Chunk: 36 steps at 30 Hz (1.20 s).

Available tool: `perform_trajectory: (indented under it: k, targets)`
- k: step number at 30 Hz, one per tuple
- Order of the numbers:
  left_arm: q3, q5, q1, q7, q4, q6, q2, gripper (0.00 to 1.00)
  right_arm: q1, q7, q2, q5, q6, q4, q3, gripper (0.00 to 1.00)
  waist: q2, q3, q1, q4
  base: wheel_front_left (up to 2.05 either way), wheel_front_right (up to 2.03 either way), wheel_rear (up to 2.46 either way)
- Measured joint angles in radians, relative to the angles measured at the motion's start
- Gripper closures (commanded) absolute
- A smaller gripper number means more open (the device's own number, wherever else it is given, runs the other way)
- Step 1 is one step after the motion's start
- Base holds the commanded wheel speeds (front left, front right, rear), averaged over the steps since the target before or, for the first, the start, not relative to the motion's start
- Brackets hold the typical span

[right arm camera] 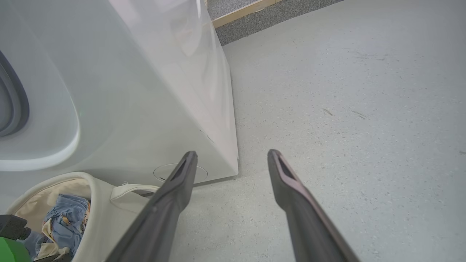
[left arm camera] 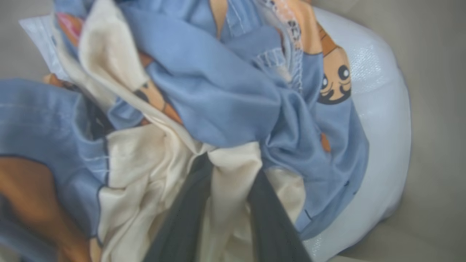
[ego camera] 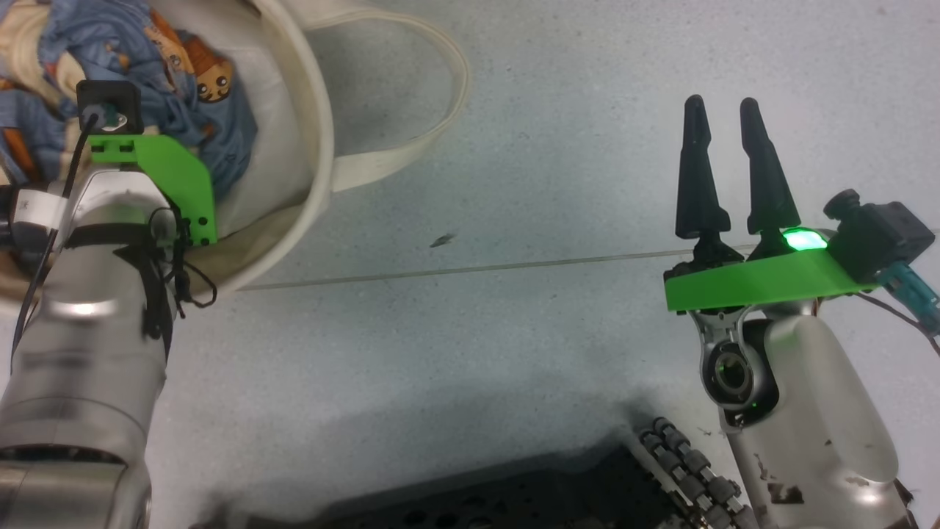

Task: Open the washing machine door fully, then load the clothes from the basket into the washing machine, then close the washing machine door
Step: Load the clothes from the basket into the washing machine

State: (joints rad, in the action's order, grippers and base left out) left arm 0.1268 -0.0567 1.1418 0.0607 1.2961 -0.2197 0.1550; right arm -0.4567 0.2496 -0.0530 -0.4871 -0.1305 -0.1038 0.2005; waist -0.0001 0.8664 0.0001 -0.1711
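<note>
Left pincer (left arm camera: 232, 170) is plunged among the clothes (left arm camera: 218, 91), its two dark fingers (left arm camera: 182, 218) rising from the bottom centre of the left wrist view with a cream fold standing between them. They are partly apart and close against that fold on both sides; whether they have it pinched firmly cannot be told. Blue cloth with brown bear faces is heaped just above the fingertips, and a plain white pad (left arm camera: 382, 127) lies under the heap at the right.

In the head view the left forearm (ego camera: 81, 330) comes up from the lower left and bends down over the basket (ego camera: 317, 147), which sits in the upper left corner. Its green bracket (ego camera: 176, 176) and black wrist camera (ego camera: 109, 103) cover the fingers there. One long loop handle (ego camera: 440, 110) lies slack on the floor to the basket's right.

Right pincer (ego camera: 722, 106) sits well apart at the right of the frame, fingers spread wide and pointing up the frame, holding nothing, above bare floor.

Pale grey speckled floor (ego camera: 514, 330) carries a thin straight seam (ego camera: 440, 270) across the middle. In the right wrist view the washing machine (right arm camera: 127, 91) stands at the upper left, just beside the basket, with a sliver of grey gasket (right arm camera: 14, 102) at the left edge. A wooden strip (right arm camera: 244, 11) runs along the top.
</note>
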Motion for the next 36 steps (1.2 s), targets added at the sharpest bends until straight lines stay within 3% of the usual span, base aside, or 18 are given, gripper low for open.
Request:
perform_trajectory:
  k: [8, 13, 22, 31, 36]
  targets:
    - [0.000, -0.019, -0.007, -0.056, 0.004, 0.013, -0.001, 1.00, -0.012, 0.000, 0.000, 0.003, 0.000, -0.009, 0.001, 0.00, 0.0000, -0.029, -0.0001, 0.025, 0.00, 0.00, 0.00]
    - [-0.014, -0.055, -0.048, -0.178, 0.004, 0.028, -0.002, 1.00, -0.011, 0.000, 0.000, 0.003, 0.000, -0.022, 0.003, 0.00, 0.0000, -0.084, -0.0001, 0.041, 0.00, 0.00, 0.00]
    - [-0.070, -0.137, -0.123, -0.306, -0.022, 0.107, -0.007, 1.00, 0.008, 0.000, -0.002, -0.001, 0.000, -0.038, 0.026, 0.00, 0.0001, -0.220, -0.0003, 0.078, 0.00, 0.00, 0.00]
    - [-0.128, -0.147, -0.312, -0.311, -0.442, 0.152, -0.010, 1.00, 0.071, 0.000, -0.002, -0.001, 0.000, -0.058, 0.028, 0.00, 0.0001, -0.356, -0.0003, 0.116, 0.00, 0.00, 0.00]
    - [-0.170, -0.119, -0.456, -0.311, -0.673, 0.189, -0.043, 1.00, 0.106, 0.000, -0.002, -0.002, 0.000, -0.069, 0.029, 0.00, 0.0001, -0.431, -0.0004, 0.125, 0.00, 0.00, 0.00]
